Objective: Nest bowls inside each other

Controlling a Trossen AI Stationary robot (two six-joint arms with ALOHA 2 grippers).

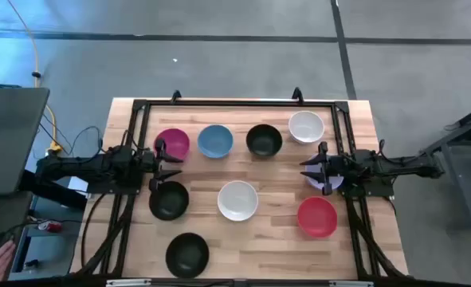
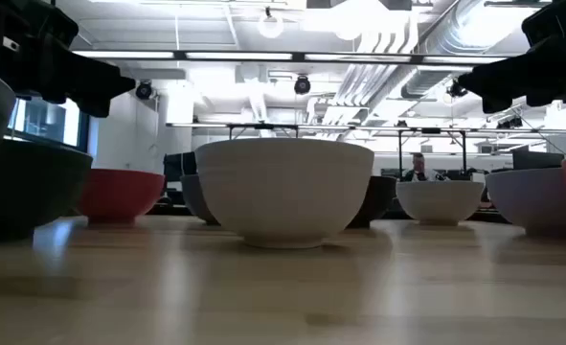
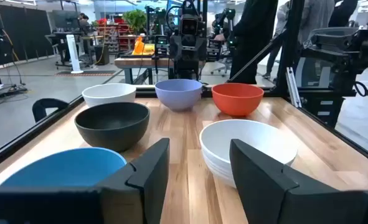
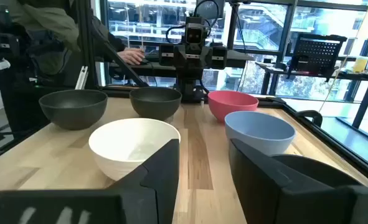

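Nine separate bowls [image 1: 238, 200] sit unnested on the wooden table [image 1: 275, 247] as the left gripper [image 1: 171, 168] and right gripper [image 1: 308, 167] hover released, grasping nothing.

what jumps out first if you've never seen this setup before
Bowls dot the wooden table, none nested yet: the red bowl at the right, the magenta bowl and blue bowl in the far row, a white bowl mid-table. The left gripper and right gripper face each other, open and empty, from either side.
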